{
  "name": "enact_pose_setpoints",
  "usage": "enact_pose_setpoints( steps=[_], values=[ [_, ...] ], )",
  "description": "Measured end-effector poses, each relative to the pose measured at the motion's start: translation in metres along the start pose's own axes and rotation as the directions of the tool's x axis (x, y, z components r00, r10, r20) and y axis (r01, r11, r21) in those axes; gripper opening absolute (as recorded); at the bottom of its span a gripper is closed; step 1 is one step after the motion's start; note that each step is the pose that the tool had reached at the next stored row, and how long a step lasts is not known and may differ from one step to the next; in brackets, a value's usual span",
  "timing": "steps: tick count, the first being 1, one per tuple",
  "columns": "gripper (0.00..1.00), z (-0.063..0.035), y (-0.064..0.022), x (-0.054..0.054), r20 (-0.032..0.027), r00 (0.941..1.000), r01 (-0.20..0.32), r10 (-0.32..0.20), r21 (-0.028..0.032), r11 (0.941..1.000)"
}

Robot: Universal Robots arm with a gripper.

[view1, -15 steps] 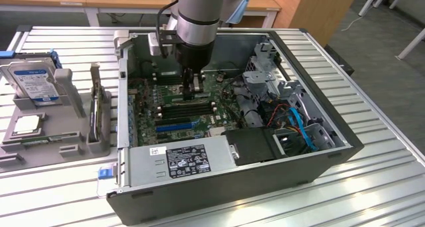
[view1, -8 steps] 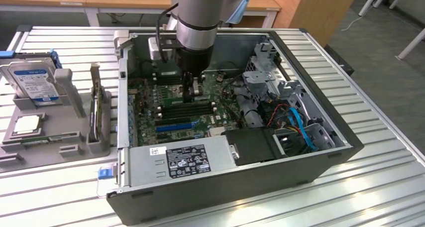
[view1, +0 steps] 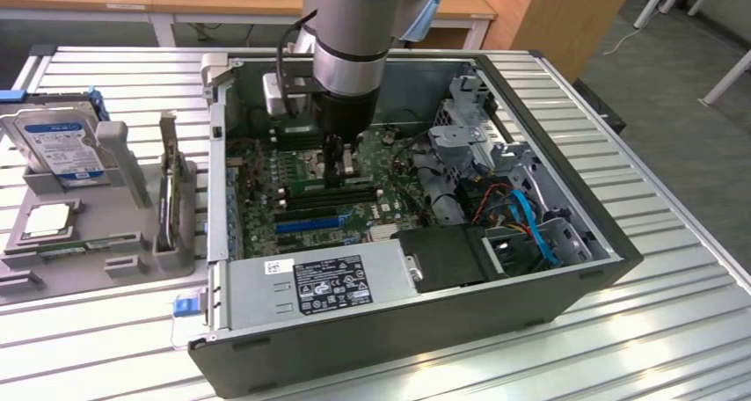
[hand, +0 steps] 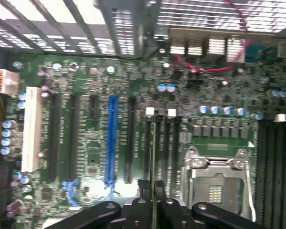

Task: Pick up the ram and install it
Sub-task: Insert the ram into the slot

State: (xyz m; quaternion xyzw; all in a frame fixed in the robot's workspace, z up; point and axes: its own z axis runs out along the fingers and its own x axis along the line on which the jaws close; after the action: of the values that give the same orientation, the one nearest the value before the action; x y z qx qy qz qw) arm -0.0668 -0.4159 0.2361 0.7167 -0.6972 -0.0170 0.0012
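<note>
My gripper (view1: pixel 340 171) reaches down into the open computer case (view1: pixel 551 287), over the green motherboard (view1: pixel 264 177). In the wrist view the gripper (hand: pixel 153 202) is shut on the ram (hand: pixel 153 152), a thin green stick seen edge-on between the two fingertips. The ram hangs lengthwise above the black memory slots (hand: pixel 167 143), which have white latches (hand: pixel 150 111) at their far end, beside the CPU socket (hand: pixel 219 181). Whether the ram's lower edge touches a slot cannot be told.
A blue expansion slot (hand: pixel 112 138) and black ones lie beside the memory slots. The power supply (view1: pixel 323 282), a drive cage (view1: pixel 463 146) and blue cables (view1: pixel 534 225) crowd the case. A hard drive (view1: pixel 59 142) stands in a grey fixture (view1: pixel 105 207) at the exterior view's left.
</note>
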Motion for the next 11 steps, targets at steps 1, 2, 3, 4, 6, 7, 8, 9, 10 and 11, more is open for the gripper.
enact_pose_setpoints(
  steps=[1,2,3,4,6,7,8,9,10,11],
  values=[
    [0.14,0.0000,0.0001,0.0023,-0.0004,1.0000,0.000,0.000,0.0001,1.0000],
    [0.14,0.0000,0.0001,0.0025,-0.0006,1.0000,0.000,0.000,0.0000,1.0000],
    [0.14,0.0000,0.0001,0.0025,-0.0006,1.0000,0.000,0.000,0.0001,1.0000],
    [0.14,0.0000,0.0001,0.0025,-0.0006,1.0000,0.000,0.000,0.0001,1.0000],
    [0.14,0.0001,0.0001,0.0025,-0.0003,0.9999,-0.014,0.014,0.0002,0.9999],
    [0.14,0.0002,0.0000,0.0024,0.0001,0.9995,-0.032,0.032,0.0007,0.9995],
    [0.14,0.0003,0.0000,0.0024,0.0007,0.9988,-0.049,0.049,0.0011,0.9988],
    [0.14,0.0003,0.0000,0.0025,0.0011,0.9978,-0.066,0.066,0.0015,0.9978],
    [0.14,0.0003,0.0001,0.0024,0.0013,0.9972,-0.075,0.075,0.0016,0.9972],
    [0.14,0.0003,0.0001,0.0024,0.0013,0.9972,-0.075,0.075,0.0016,0.9972]
  ],
)
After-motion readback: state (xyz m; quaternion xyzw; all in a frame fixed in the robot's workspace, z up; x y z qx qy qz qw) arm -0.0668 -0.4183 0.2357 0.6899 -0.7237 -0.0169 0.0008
